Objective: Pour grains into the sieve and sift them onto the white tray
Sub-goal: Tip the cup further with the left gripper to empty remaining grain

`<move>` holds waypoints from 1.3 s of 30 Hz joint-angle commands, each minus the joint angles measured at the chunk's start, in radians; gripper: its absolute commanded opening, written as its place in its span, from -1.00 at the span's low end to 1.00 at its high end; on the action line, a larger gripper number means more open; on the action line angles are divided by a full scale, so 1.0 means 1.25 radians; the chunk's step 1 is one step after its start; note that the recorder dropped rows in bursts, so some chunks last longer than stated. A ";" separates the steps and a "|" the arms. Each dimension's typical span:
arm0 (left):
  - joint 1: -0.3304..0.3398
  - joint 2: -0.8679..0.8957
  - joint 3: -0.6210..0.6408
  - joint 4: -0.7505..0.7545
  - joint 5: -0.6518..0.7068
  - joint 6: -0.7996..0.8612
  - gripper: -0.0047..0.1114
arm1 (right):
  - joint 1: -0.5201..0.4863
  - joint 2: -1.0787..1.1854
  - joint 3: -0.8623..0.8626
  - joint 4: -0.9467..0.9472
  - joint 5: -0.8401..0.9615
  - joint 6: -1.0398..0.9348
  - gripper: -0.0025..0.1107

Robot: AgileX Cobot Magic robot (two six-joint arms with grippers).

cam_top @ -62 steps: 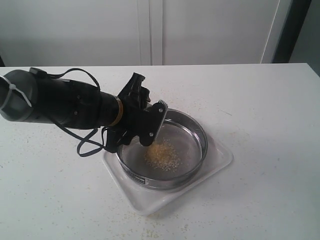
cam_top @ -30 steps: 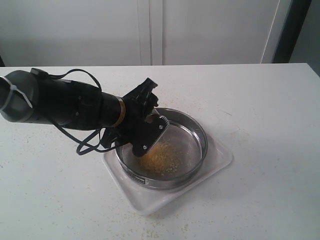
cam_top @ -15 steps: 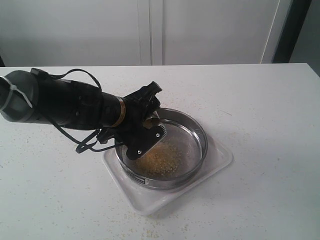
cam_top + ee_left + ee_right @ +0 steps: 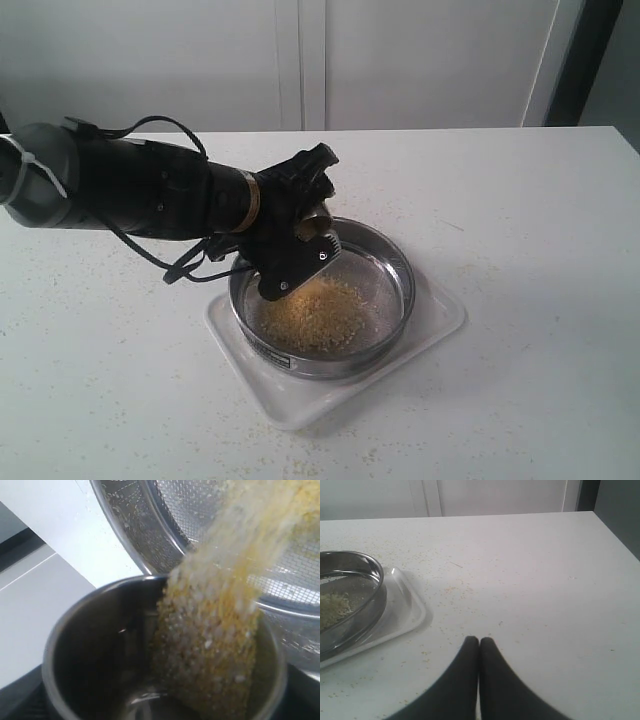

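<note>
While the left pincer [image 4: 305, 247] is pinching a small steel cup [image 4: 318, 224] and tipping it over the sieve [image 4: 388, 262], the grains [image 4: 215, 630] are sliding out of the cup's mouth and falling onto the sieve's mesh; in the left wrist view they are looking like a blurry yellow stream with bigger pale bits mixed in, and part of them are lying against the cup's inner wall; a yellow heap [image 4: 315, 312] is piling up inside the sieve, on the side of the mesh under the cup, while the far side of the mesh is showing bare; the black left arm [image 4: 140, 190] is reaching in low toward the sieve, with a loose cable hanging beside it; the white tray [image 4: 442, 312] is sitting under the sieve, and its corners are poking out past the sieve's round wall; a small label strip [image 4: 268, 349] is showing on the outside of that wall; the right pincer [image 4: 479, 643] is hanging over the worktop [image 4: 520, 220] well apart from the sieve, with its two dark fingers pressed together and pinching nothing; little crumbs are lying scattered on the worktop around the sieve.
</note>
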 commanded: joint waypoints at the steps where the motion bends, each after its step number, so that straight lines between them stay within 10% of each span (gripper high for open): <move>1: -0.004 -0.007 -0.006 0.005 -0.003 0.062 -0.92 | -0.002 -0.004 0.004 0.000 -0.011 0.000 -0.96; 39: -0.027 -0.065 -0.010 -0.024 0.009 0.333 -0.92 | -0.002 -0.004 0.004 0.000 -0.011 0.000 -0.96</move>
